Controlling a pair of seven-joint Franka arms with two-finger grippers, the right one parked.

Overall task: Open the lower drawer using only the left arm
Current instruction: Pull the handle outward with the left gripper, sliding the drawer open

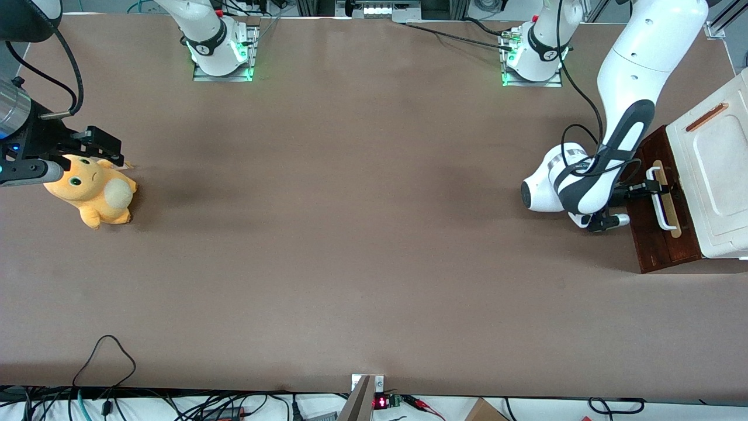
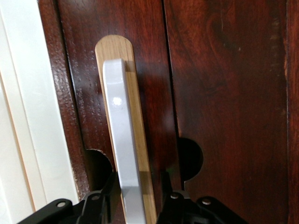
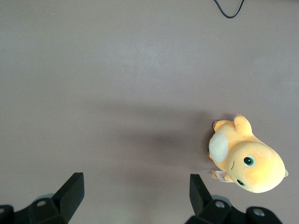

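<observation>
Far off from the gripper (image 1: 657,188), toward the parked arm's end of the desk (image 1: 350,234): an orange plush toy (image 1: 93,190), no part of this job.

Then the left arm (image 1: 619,134), bent low over the desk. At its tip the small black gripper, right up at the lower drawer (image 1: 657,240). Open, with one of the fingers (image 2: 100,205) on each side of the white handle (image 2: 124,140). Close to the bar on one side, with a little gap on the other. Not squeezing yet, by the look of it.

Just past the gripper, the dark brown drawer front. No pale wood inside showing, so most likely not pulled out at all. Above the drawer, the white cabinet top (image 1: 713,175) with its orange slot (image 1: 707,117).

Done so far: reaching the handle and getting around it. Left to do: close on the bar or hook it, then pull the drawer out toward the middle of the desk.
</observation>
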